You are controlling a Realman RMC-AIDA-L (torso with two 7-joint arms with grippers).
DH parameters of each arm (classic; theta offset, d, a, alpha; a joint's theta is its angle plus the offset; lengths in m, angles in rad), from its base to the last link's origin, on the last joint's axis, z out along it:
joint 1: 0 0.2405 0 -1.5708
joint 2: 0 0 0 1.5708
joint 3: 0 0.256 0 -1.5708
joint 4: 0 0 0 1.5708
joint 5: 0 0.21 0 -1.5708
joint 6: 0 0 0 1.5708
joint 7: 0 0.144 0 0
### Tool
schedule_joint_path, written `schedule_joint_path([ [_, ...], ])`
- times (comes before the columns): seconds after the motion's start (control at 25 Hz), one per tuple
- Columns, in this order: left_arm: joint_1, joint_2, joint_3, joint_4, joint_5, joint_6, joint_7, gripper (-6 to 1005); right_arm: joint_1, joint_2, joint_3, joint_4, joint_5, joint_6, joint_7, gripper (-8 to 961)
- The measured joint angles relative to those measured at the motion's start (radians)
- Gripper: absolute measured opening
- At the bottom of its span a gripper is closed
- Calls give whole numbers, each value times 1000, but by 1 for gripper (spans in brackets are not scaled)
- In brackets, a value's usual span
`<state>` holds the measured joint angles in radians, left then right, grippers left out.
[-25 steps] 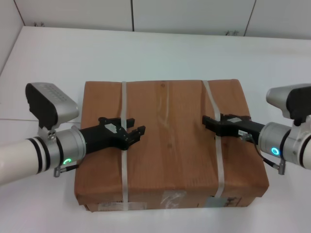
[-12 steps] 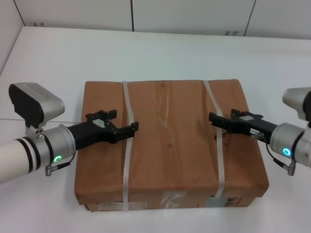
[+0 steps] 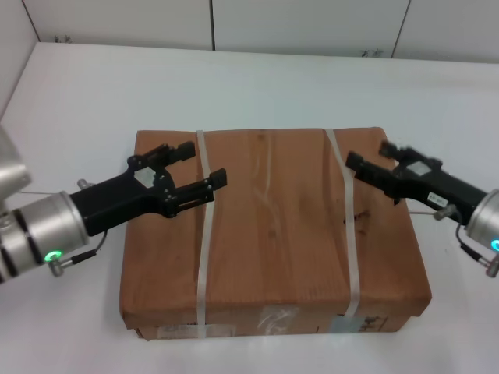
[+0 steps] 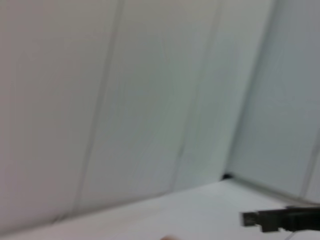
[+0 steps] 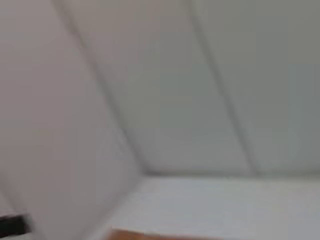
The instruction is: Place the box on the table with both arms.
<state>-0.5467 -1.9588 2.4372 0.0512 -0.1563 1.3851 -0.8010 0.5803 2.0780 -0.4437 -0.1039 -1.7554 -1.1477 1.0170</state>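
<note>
The box (image 3: 273, 234), a flat brown-paper-wrapped carton with two whitish straps, lies flat on the white table (image 3: 257, 86). My left gripper (image 3: 203, 164) is open and empty, raised over the box's left strap near its far left part. My right gripper (image 3: 368, 153) is open and empty, raised over the box's far right part beside the right strap. Neither gripper touches the box. A sliver of brown box edge (image 5: 150, 234) shows in the right wrist view. A black gripper part (image 4: 280, 220) shows far off in the left wrist view.
The white tabletop extends well beyond the box on all sides. A pale panelled wall (image 3: 304, 23) runs along the table's far edge. Both wrist views show mostly that wall (image 4: 125, 100) and a strip of tabletop (image 5: 225, 200).
Both arms have drawn back outward and lifted, with the grippers tilting up away from the box top. The box has not moved.
</note>
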Motion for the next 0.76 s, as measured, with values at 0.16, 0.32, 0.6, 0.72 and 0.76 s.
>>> schedule_joint_path([
  [0.16, 9, 31, 10, -11, 54, 171, 41, 841, -2, -5, -114, -102, -71, -271, -41, 871],
  [0.32, -1, 53, 11, -24, 132, 280, 52, 841, 6, -6, -207, -193, -117, -448, -41, 871],
  [0.6, -1, 64, 11, -25, 183, 365, 79, 841, 12, -7, -212, -236, -116, -540, -36, 871],
  [0.72, 0, 58, 15, -25, 193, 378, 110, 841, 12, -7, -212, -238, -115, -545, -38, 871],
  [0.76, 0, 56, 17, -25, 195, 384, 120, 841, 12, -7, -213, -238, -115, -546, -39, 871],
])
